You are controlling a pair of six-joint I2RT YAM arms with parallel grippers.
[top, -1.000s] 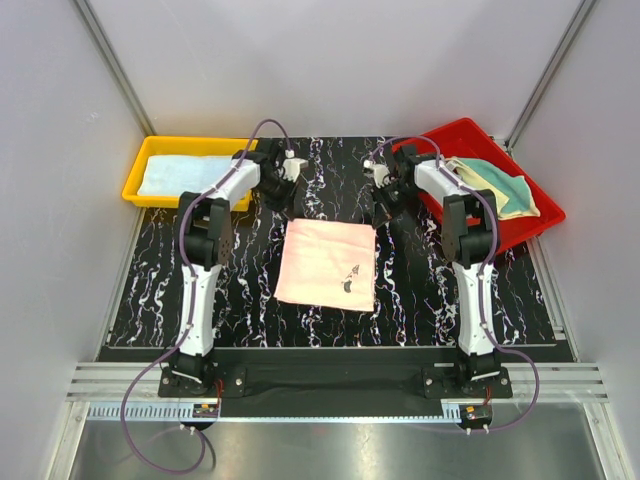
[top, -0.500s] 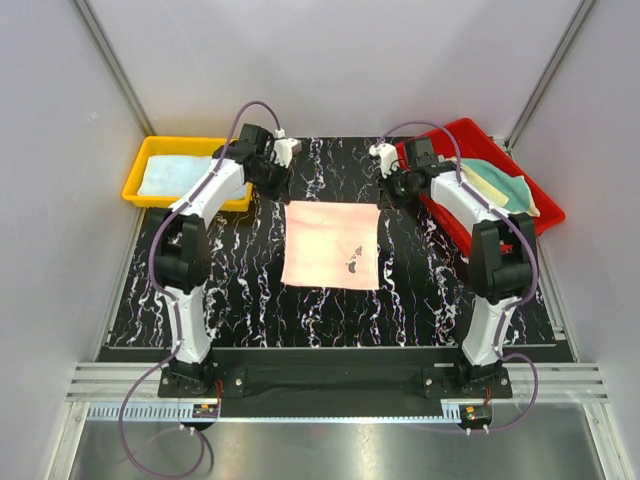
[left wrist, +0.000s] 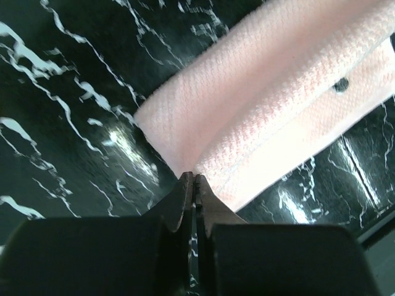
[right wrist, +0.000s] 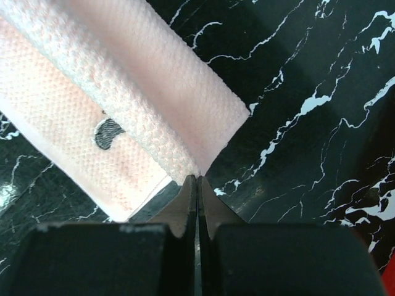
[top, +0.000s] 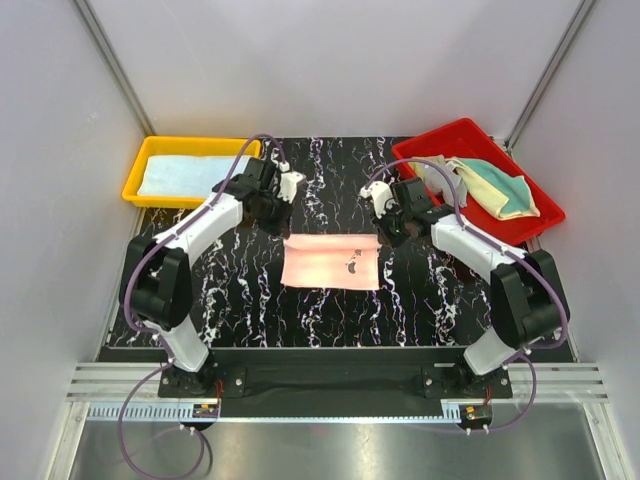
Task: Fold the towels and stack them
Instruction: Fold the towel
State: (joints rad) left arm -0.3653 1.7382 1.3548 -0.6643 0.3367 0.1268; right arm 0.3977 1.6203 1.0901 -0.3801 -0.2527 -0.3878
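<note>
The pink towel (top: 330, 262) lies mid-table, its far edge lifted and curled over towards the near side. Its small dark mark shows in the right wrist view (right wrist: 107, 132). My left gripper (top: 286, 229) is shut on the towel's far left corner (left wrist: 185, 154). My right gripper (top: 387, 232) is shut on the far right corner (right wrist: 203, 145). Both grippers hold their corners well above the table. A light blue towel (top: 185, 175) lies flat in the yellow tray (top: 134, 184). Yellow and teal-green towels (top: 495, 185) lie crumpled in the red tray (top: 452, 136).
The black marbled table (top: 240, 290) reaches to the grey side walls. The yellow tray stands at the back left, the red tray at the back right, close to my right arm's elbow.
Both grippers have moved from the table's far side towards the near side, carrying the pink towel's far edge over it. The towel now looks about half as deep.
</note>
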